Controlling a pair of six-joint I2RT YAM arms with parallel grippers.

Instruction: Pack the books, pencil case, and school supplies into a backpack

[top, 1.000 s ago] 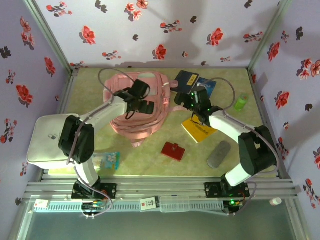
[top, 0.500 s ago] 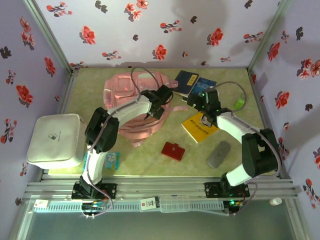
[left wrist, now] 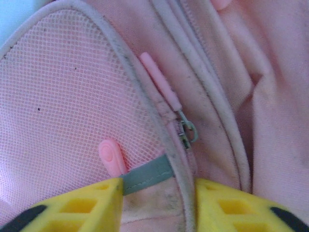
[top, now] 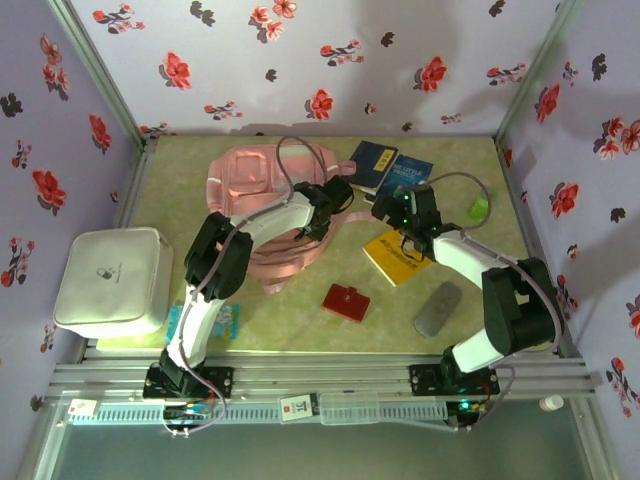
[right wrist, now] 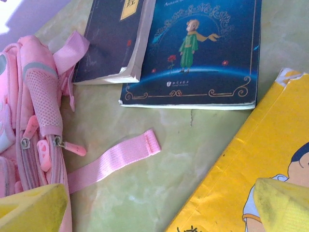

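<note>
My left tool, fingers apart, straddles a seam on the backpack by its mesh pocket, probably touching fabric. My right tool, also apart, hangs over the yellow book.

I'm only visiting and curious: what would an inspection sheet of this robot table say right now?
Surface: green mat, flat.
Job's things: pink backpack lying down; navy book partly on the blue book; yellow book, red square piece and grey pouch loose in front.
Clutter: white box, blue packet, small green item.
Claws: left claw open astride the backpack's mesh pocket edge; right claw open over the yellow book's edge.
Cables: grey cables loop off both arms.
Surroundings: floral walls.
</note>
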